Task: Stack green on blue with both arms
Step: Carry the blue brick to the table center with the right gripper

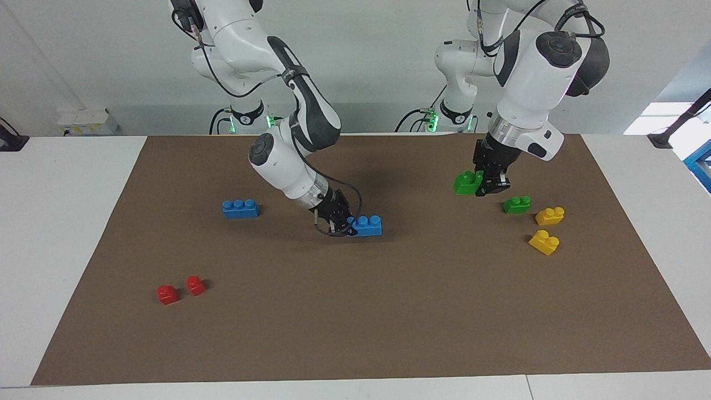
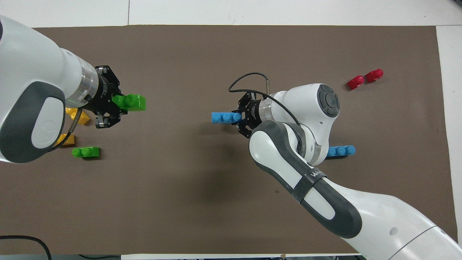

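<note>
Two arms were up over brown mat (image 1: 389, 311), each carrying brick. Left gripper (image 1: 484, 180) clenched on green two-stud brick (image 1: 466, 183), raised over mat near second green brick (image 1: 516, 204) and two yellow bricks (image 1: 547, 229) at left arm's end. Right gripper (image 1: 340, 222) clenched on end of blue three-stud brick (image 1: 366, 225), low over mat's middle; contact with mat unclear. Second blue brick (image 1: 240, 208) lay toward right arm's end; two red bricks (image 1: 180, 289) farther from robots.

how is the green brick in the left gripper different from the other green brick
The held green brick is up in the air, clamped in the left gripper; the loose green brick lies on the mat, beside a yellow brick, free of any gripper. Both are bright green two-stud bricks of like size.
</note>
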Robot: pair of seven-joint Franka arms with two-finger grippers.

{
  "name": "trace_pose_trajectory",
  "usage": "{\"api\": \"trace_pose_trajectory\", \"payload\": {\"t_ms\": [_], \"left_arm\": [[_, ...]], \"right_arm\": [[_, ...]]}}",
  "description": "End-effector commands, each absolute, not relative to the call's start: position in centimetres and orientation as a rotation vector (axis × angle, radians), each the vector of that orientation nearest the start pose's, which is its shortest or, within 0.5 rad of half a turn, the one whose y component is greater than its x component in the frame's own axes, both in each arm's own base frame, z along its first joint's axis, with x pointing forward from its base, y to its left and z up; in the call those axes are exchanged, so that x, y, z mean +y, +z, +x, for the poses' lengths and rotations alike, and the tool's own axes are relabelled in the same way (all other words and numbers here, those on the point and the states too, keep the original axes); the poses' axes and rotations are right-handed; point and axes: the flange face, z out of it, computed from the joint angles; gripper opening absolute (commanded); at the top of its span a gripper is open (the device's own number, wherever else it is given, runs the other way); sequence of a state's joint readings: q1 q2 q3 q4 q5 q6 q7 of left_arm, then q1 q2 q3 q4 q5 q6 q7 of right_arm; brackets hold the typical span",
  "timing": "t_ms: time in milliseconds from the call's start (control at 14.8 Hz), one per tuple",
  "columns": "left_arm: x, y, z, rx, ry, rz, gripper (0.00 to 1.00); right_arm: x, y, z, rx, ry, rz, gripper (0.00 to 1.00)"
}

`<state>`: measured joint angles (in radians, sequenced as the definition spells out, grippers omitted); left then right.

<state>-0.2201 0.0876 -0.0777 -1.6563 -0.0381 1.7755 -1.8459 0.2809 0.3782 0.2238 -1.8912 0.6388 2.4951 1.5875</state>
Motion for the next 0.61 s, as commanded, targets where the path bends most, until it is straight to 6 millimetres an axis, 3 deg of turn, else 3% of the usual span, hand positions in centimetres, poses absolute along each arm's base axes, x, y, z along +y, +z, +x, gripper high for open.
{"api": "trace_pose_trajectory", "payload": {"t_ms": [0,202,539], "left_arm": [[-18.3,55.3,56.1,-2.255,0.041,-2.278,0.0],[-18.6,54.8,56.0,-2.256,0.036,-2.287,0.0],[-22.7,52.9,54.7,-2.25,0.029,-2.296,0.0]], "right_arm": [[30.4,32.3,57.3,1.923,0.465,-1.831,0.0],[30.3,31.7,57.0,1.933,0.469,-1.834,0.0],[31.3,30.0,56.0,1.93,0.432,-1.842,0.0]]}}
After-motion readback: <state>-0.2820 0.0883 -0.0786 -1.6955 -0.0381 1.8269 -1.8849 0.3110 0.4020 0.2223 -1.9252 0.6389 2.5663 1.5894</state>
